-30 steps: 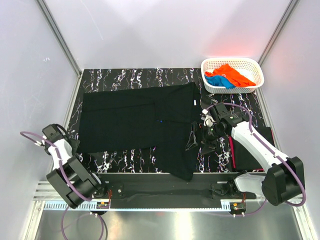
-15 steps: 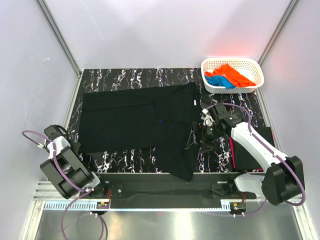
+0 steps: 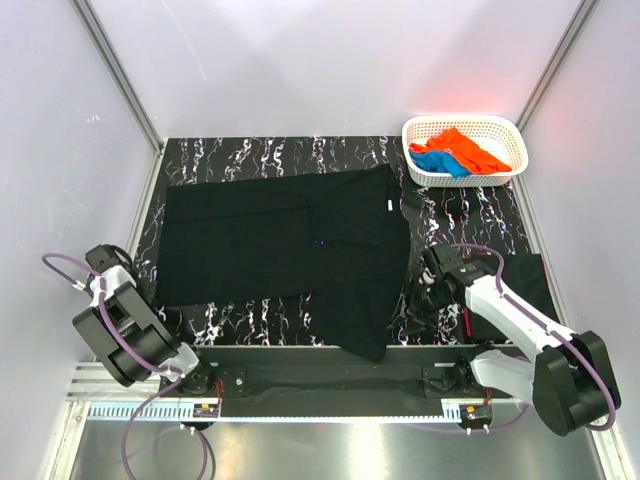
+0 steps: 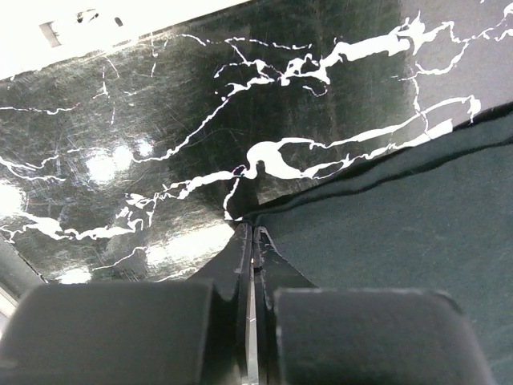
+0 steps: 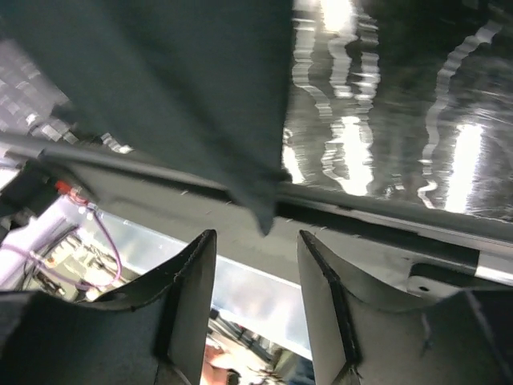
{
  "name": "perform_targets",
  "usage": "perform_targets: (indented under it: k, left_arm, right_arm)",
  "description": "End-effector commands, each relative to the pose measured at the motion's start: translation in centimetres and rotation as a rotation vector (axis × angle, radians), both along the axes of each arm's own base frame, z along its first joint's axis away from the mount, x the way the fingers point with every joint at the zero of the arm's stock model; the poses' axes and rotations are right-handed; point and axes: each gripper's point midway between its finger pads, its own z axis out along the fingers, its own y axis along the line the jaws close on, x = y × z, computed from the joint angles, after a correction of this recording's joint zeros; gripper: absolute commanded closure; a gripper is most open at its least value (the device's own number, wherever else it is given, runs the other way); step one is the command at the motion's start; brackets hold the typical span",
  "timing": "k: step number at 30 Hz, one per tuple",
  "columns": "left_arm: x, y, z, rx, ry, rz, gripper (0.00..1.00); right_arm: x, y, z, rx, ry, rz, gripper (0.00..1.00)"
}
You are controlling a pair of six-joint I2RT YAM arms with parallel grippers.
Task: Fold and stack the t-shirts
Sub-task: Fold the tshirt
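Spread flat over the black marbled table (image 3: 240, 150): one large black t-shirt (image 3: 260, 240), with a tiny blue mark (image 3: 318, 241) near its middle and a small white tag (image 3: 388, 205) toward its far right edge. Covers the left and centre of the table; hangs one near corner over the front edge.

At the far right corner, a white lattice basket (image 3: 465, 122), holding an orange shirt (image 3: 465, 145) crumpled on top of a blue shirt (image 3: 432, 163). At the near right, flat on the table, a folded dark cloth (image 3: 515, 290) with a magenta edge along its left side.

Down at the big shirt's near-left corner, the left gripper (image 4: 250, 241) — jaws pressed tight together, tips right at the hem corner. Pinching cloth or merely closed beside it: cannot tell.

Just right of the shirt's near-right part, low over the table, the right gripper (image 5: 256, 241) — jaws spread, nothing between them. In the wrist view, aimed past the table's front edge, with the shirt's hanging corner just above the gap and clear of both fingers.
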Motion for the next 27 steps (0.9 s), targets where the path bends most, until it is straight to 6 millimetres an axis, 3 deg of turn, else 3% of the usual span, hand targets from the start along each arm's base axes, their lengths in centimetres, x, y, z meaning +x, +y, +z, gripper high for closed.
perform_targets:
  k: [1, 8, 14, 27]
  left_arm:
    - [0.1, 1.0, 0.8, 0.037, 0.010, -0.013, 1.00]
    - [0.1, 0.6, 1.7, 0.034, -0.009, -0.025, 1.00]
    - [-0.2, -0.2, 1.7, 0.012, -0.016, -0.017, 1.00]
    - [-0.4, -0.1, 2.0, 0.021, -0.009, -0.009, 1.00]
  right_arm:
    - [0.8, -0.3, -1.5, -0.032, -0.026, -0.096, 0.49]
    - [1.2, -0.2, -3.3, -0.035, -0.016, -0.144, 0.52]
    - [0.0, 0.8, -4.7, 0.033, 0.069, -0.196, 0.55]
    - [-1.7, 2.5, -5.1, 0.099, 0.172, -0.200, 0.62]
